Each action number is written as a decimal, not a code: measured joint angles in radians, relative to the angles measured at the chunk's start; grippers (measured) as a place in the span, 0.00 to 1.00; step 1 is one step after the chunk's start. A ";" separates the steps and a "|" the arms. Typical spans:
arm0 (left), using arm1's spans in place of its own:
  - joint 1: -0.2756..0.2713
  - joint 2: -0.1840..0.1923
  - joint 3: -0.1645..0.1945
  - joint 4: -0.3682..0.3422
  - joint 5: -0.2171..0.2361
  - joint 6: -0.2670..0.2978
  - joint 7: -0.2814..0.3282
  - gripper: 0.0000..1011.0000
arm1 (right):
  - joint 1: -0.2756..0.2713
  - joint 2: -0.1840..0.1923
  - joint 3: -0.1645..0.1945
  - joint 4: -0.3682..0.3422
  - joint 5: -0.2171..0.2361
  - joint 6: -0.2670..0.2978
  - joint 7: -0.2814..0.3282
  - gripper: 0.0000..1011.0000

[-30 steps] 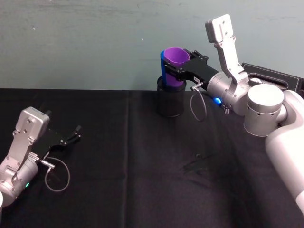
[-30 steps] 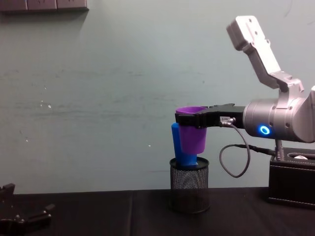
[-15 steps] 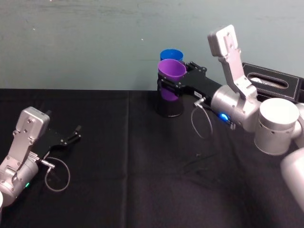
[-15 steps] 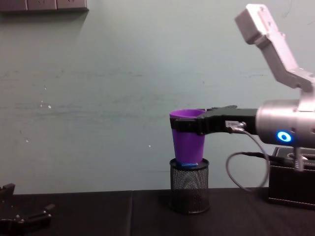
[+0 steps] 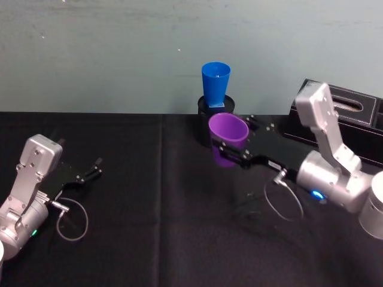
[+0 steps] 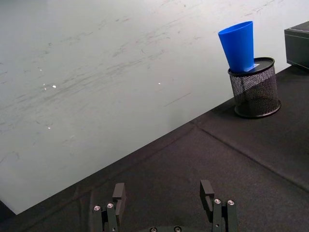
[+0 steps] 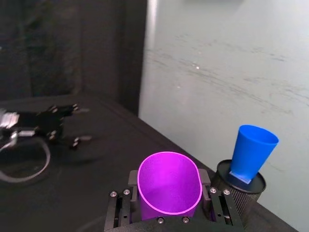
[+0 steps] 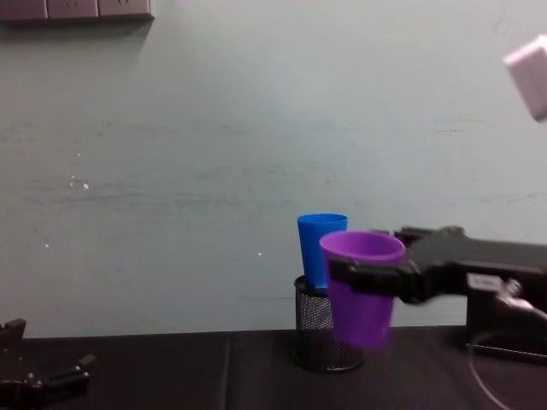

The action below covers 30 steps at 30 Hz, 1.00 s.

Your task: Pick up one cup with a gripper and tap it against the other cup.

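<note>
Above the black tabletop (image 5: 155, 227), the right pincer (image 5: 230, 154) is clamped round the purple cup (image 5: 228, 131) and holds it upright in the air. It is near the blue cup (image 5: 215, 84) but not touching it. The blue cup stands on an upturned mesh pen holder (image 5: 204, 125). The left pincer (image 5: 91, 171) rests spread open at the left.

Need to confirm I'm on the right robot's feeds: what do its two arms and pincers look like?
Both arms have rounded silver-grey casings ending in flat black pincers fixed with small silver screws. The left pincer and right pincer look alike. A thin grey cable loops out at each wrist. The right arm carries a blue light, and the left arm a small green light.
</note>
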State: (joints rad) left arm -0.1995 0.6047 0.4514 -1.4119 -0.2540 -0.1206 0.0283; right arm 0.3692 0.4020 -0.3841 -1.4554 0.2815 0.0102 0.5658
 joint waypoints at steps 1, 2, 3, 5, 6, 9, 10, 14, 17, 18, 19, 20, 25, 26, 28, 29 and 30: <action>0.000 0.000 0.000 0.000 0.000 0.000 0.000 1.00 | -0.005 0.008 -0.002 0.000 0.001 -0.017 0.009 0.72; 0.000 0.000 0.000 0.000 0.000 0.000 0.000 1.00 | -0.011 0.015 -0.005 0.000 0.001 -0.032 0.016 0.72; 0.000 0.000 0.000 0.000 0.000 0.000 0.000 1.00 | -0.019 0.028 -0.010 0.004 0.001 -0.061 0.027 0.72; 0.000 0.000 0.000 0.000 0.000 0.000 0.000 1.00 | -0.026 0.039 -0.016 0.009 0.001 -0.086 0.037 0.72; 0.000 0.000 0.000 0.000 0.000 0.000 0.000 1.00 | -0.031 0.047 -0.021 0.016 0.001 -0.108 0.047 0.72; 0.000 0.000 0.000 0.000 0.000 0.000 0.000 1.00 | -0.037 0.058 -0.031 0.031 0.008 -0.138 0.062 0.72; 0.000 0.000 0.000 0.000 0.000 0.000 0.000 1.00 | -0.037 0.058 -0.031 0.031 0.008 -0.138 0.062 0.72; 0.000 0.000 0.000 0.000 0.000 0.000 0.000 1.00 | -0.042 0.066 -0.043 0.055 0.031 -0.141 0.074 0.72; 0.000 0.000 0.000 0.000 0.000 0.000 0.000 1.00 | -0.044 0.065 -0.048 0.072 0.049 -0.131 0.075 0.72; 0.000 0.000 0.000 0.000 0.000 0.000 0.000 1.00 | -0.044 0.065 -0.050 0.076 0.052 -0.129 0.075 0.72; 0.000 0.000 0.000 0.000 0.000 0.000 0.000 1.00 | -0.045 0.064 -0.052 0.084 0.058 -0.125 0.075 0.72; 0.000 0.000 0.000 0.000 0.000 0.000 0.000 1.00 | -0.045 0.063 -0.054 0.087 0.060 -0.123 0.074 0.72; 0.000 0.000 0.000 0.000 0.000 0.000 0.000 1.00 | -0.040 0.060 -0.069 0.107 0.065 -0.113 0.070 0.72; 0.000 0.000 0.000 0.000 0.000 0.000 0.000 1.00 | -0.039 0.059 -0.071 0.110 0.065 -0.113 0.069 0.72; 0.000 0.000 0.000 0.000 0.000 0.000 0.000 1.00 | -0.037 0.057 -0.077 0.121 0.064 -0.113 0.066 0.72; 0.000 0.000 0.000 0.000 0.000 0.000 0.000 1.00 | -0.036 0.056 -0.079 0.124 0.064 -0.113 0.065 0.72; 0.000 0.000 0.000 0.000 0.000 0.000 0.000 1.00 | -0.036 0.056 -0.080 0.127 0.064 -0.113 0.064 0.72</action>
State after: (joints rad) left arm -0.1995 0.6047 0.4514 -1.4120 -0.2540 -0.1205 0.0283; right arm 0.3332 0.4576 -0.4643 -1.3288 0.3453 -0.1033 0.6302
